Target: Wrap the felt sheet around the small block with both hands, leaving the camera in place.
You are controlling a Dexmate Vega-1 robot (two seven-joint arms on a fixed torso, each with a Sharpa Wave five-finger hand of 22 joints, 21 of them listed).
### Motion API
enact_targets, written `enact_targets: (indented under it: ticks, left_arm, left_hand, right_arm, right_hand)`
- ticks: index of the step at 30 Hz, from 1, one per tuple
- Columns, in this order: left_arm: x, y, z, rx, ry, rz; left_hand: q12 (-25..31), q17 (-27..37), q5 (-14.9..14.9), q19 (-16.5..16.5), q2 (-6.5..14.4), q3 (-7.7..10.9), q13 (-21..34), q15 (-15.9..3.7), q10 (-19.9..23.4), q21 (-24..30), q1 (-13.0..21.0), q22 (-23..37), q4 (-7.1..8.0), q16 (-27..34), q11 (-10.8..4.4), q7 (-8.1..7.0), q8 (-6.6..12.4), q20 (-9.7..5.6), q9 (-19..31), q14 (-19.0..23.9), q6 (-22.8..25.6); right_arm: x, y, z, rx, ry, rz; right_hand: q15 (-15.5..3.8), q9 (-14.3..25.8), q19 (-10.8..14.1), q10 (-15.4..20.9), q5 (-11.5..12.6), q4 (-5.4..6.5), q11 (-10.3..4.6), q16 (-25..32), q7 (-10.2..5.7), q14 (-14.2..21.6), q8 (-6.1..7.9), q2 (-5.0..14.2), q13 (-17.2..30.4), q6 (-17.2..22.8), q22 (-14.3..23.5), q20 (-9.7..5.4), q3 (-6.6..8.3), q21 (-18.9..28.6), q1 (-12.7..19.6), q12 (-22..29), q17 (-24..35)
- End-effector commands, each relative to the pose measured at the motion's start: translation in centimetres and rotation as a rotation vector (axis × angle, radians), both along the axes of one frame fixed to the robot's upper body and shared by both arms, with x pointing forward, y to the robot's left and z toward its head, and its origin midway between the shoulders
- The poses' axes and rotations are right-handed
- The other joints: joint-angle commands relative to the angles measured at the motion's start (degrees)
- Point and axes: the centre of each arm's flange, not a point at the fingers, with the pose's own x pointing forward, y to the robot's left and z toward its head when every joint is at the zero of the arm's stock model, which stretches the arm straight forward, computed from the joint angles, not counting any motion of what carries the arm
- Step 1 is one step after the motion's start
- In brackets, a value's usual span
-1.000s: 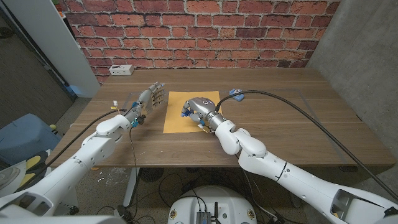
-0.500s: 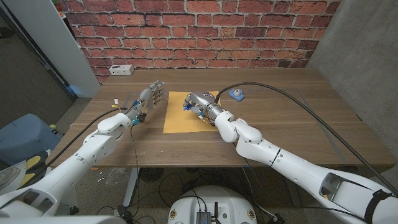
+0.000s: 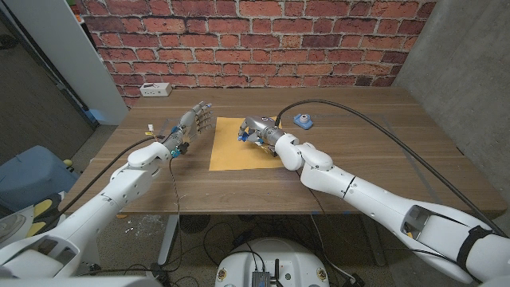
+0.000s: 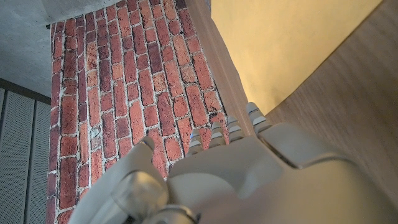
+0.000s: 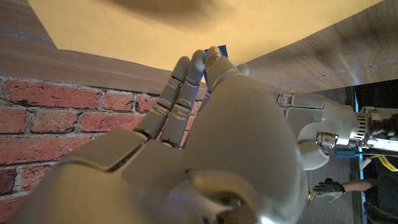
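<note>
The felt sheet [image 3: 241, 144], yellow, lies flat on the wooden tabletop [image 3: 358, 151] near its middle. The right hand [image 3: 256, 130] sits over the sheet's far right portion with its fingers [image 5: 180, 87] curled close together around the blue small block [image 3: 238, 136], whose edge shows beside the fingertips. The left hand [image 3: 194, 123] stands just left of the sheet, fingers [image 4: 233, 124] extended and slightly apart, holding nothing. The camera [image 3: 303, 121] rests on the tabletop to the right of the sheet.
</note>
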Motion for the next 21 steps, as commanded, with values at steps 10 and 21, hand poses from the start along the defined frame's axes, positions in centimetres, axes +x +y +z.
enact_targets:
  ticks: [10,21]
  left_arm:
    - [0.61,-0.19,0.63,-0.003,0.001,0.006]
    - [0.55,-0.58,0.95,0.011,0.008,0.000]
  left_hand:
    - [-0.2,0.2,0.5,0.2,-0.1,-0.06,0.3,-0.21,-0.4,-0.5,-0.3,0.1,-0.02,-0.3,0.05,-0.32,0.19,0.84,0.1,0.0,-0.1]
    - [-0.2,0.2,0.6,0.1,-0.1,-0.15,0.3,0.13,-0.5,-0.8,-0.4,0.1,-0.03,-0.3,-0.43,-0.40,0.36,2.27,0.1,-0.1,0.4]
  right_arm:
    - [2.38,0.23,0.29,-0.104,0.134,-0.101]
    - [1.41,-0.29,0.06,-0.101,0.135,-0.108]
  right_hand:
    - [-7.43,0.0,-2.1,-0.5,0.3,0.19,0.40,-1.1,0.00,0.1,-0.67,1.42,5.8,-0.5,0.3,-5.02,0.61,1.8,0.9,0.1,0.8]
    - [-7.59,-1.9,-8.1,-4.5,0.2,-0.21,-0.06,-6.6,-5.38,-2.4,-8.68,-1.46,3.1,-13.8,-1.7,0.28,0.48,6.5,0.7,-4.2,0.9]
